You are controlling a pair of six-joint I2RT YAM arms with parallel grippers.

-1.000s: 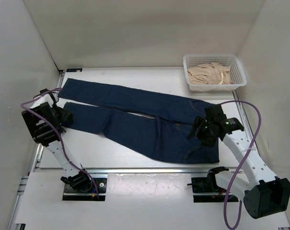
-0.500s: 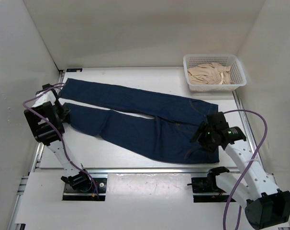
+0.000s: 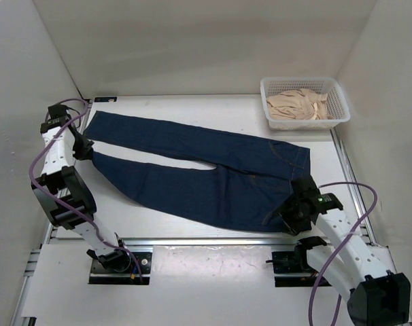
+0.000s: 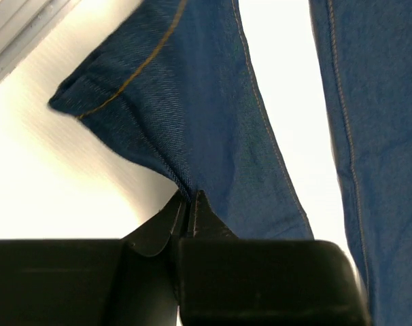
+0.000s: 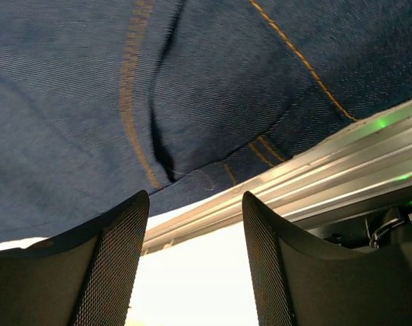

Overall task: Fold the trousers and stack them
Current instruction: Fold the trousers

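The dark blue trousers [image 3: 213,170] lie across the table, legs running left and waistband to the right. My left gripper [image 3: 83,151] is at the end of the near leg, shut on a pinched fold of denim [image 4: 190,198] next to the hem with its tan stitching [image 4: 134,71]. My right gripper [image 3: 291,219] hovers at the near corner of the waistband. In the right wrist view it stands open [image 5: 194,217], with nothing between its mesh-padded fingers [image 5: 117,251], and the waistband denim [image 5: 192,88] lies just beyond the tips.
A white mesh basket [image 3: 308,123] holding beige cloth [image 3: 298,103] stands at the far right corner. A metal rail [image 5: 315,183] runs along the table's near edge, right under the waistband. White walls close in on the left, back and right.
The left gripper shut on the near leg's end and lifted it off the table. The right arm slid toward the near edge of the waistband, its jaws narrowing a little.
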